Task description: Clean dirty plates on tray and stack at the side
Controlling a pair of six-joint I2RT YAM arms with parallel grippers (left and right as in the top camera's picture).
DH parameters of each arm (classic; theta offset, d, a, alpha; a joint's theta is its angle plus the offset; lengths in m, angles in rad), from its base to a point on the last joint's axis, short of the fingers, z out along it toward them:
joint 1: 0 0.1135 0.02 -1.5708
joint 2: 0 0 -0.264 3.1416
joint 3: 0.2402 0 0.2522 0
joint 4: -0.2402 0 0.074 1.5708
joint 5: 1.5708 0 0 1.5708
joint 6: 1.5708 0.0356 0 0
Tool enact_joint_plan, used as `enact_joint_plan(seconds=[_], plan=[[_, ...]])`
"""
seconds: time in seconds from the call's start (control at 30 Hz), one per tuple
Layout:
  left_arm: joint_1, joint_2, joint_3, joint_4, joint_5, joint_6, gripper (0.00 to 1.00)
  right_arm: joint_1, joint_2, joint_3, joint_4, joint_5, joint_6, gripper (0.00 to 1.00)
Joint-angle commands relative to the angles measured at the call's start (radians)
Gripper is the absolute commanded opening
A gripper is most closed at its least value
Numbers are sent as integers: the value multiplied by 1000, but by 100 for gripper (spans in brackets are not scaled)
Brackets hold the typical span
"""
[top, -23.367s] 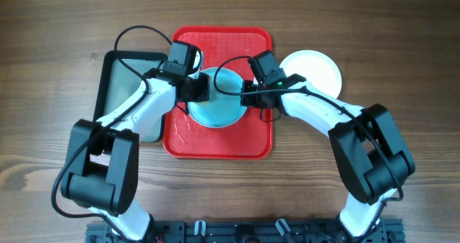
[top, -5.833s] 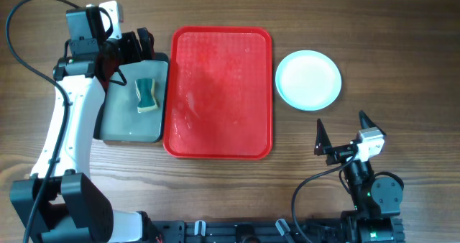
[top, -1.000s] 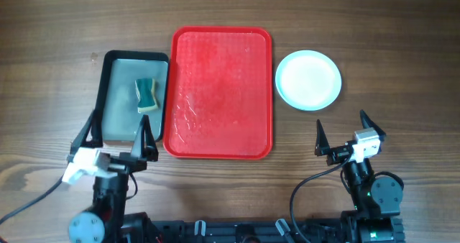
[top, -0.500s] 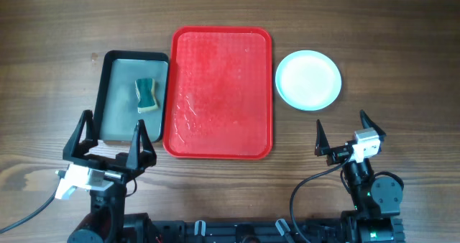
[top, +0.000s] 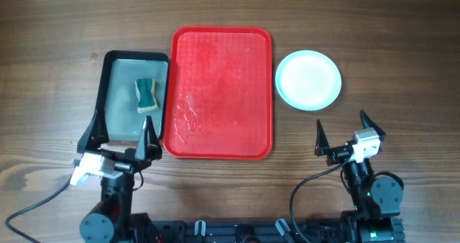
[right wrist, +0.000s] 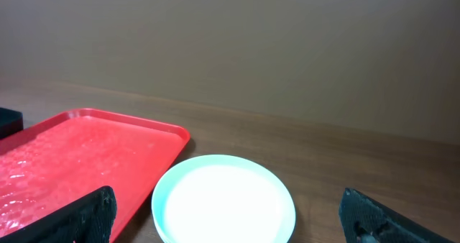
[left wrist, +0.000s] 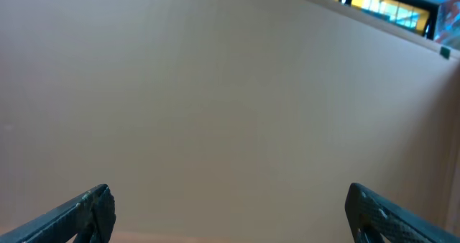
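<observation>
1. Since half a second ago the left claw (top: 121, 131) has shifted a little farther from the robot's base, so that its 2 fingertips now overlap the near end of the pan (top: 136, 54) in the overhead view. About 6 seconds ago that arm reached out beside the pan's far left corner.
2. The right claw (top: 341, 122) has not moved over the same span; it is parked at the near right of the desk (top: 402, 42).
3. The left claw's jaws stand wide apart with nothing between them. Its wrist camera sees mostly a plain beige wall (left wrist: 215, 92) and the 2 dark fingertips in the bottom corners.
4. The right claw's jaws also stand wide apart and hold nothing. Its wrist camera faces the plates and the tray's right corner.
5. The plates (top: 309, 80) lie on the desk just to the right of the tray (top: 223, 27), apart from its rim. They show a white face with a pale turquoise edge; how many are piled there cannot be told.
6. The tray is red and lies at the middle of the desk, with a wet sheen near its near-left part.
7. The pan touches or nearly touches the tray's left rim and holds a green-and-yellow sponge (top: 146, 95).
</observation>
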Motion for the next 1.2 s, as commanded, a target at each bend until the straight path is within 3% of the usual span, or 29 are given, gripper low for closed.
enact_joint_plan(seconds=[0.0,0.33,0.53,0.63,0.83,1.17], plan=[[-5,-10,-36,8,-13,-26,100,6,-9,-1,4,-10,-12,100],[-5,-10,-62,-145,-2,-24,100,6,-9,-1,4,-10,-11,100],[-5,-10,-62,-460,-25,15,100,6,-9,-1,4,-10,-12,100],[-4,-10,-62,-470,-45,98,100,6,-9,-1,4,-10,-12,100],[-4,-10,-62,-479,-119,100,100,6,-9,-1,4,-10,-12,100],[-5,-10,-62,-478,-118,99,100,6,-9,-1,4,-10,-12,100]])
